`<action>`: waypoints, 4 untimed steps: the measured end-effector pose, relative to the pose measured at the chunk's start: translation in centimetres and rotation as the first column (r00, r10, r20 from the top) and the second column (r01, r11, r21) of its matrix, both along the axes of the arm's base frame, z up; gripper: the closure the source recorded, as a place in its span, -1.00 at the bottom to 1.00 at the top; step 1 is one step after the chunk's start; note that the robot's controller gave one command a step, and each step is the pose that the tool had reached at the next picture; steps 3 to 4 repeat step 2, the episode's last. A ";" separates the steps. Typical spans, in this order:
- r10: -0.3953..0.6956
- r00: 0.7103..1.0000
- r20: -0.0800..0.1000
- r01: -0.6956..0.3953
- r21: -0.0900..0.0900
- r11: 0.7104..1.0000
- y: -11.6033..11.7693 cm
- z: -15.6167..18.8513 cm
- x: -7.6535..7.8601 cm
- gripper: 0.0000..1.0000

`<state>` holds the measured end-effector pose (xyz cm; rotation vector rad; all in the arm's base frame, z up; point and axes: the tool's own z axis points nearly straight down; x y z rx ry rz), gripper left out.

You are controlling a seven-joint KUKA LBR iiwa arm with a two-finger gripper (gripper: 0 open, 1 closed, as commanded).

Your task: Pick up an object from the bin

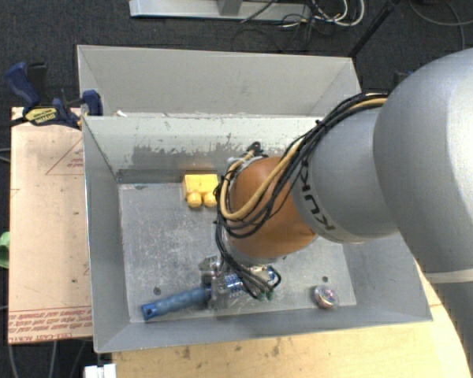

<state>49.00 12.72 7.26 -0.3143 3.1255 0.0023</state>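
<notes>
My gripper (221, 283) is down near the bin's front wall, below the orange cover on the wrist. It sits right at the right end of a blue stick-shaped tool (173, 301) that lies slanted along the front of the floor. The metal parts at that end blur together, so whether the tool is between the fingers I cannot tell. A yellow block with two round knobs (200, 189) lies near the back wall, just left of the orange cover. A small round silvery and pink thing (325, 296) rests on the floor at the front right.
The arm comes in from the right and covers the bin's right half. Cables loop round the orange cover. Bare grey floor lies on the left, between the yellow block and the blue tool.
</notes>
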 end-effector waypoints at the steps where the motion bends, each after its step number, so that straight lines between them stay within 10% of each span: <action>1: 0.131 0.991 0.001 -0.131 0.001 0.991 0.1 -0.2 0.4 1.00; 2: 0.192 0.981 0.010 -0.192 -0.001 0.981 -1.1 14.9 1.3 1.00; 4: 0.192 0.981 0.010 -0.192 -0.001 0.981 -1.1 14.9 1.3 1.00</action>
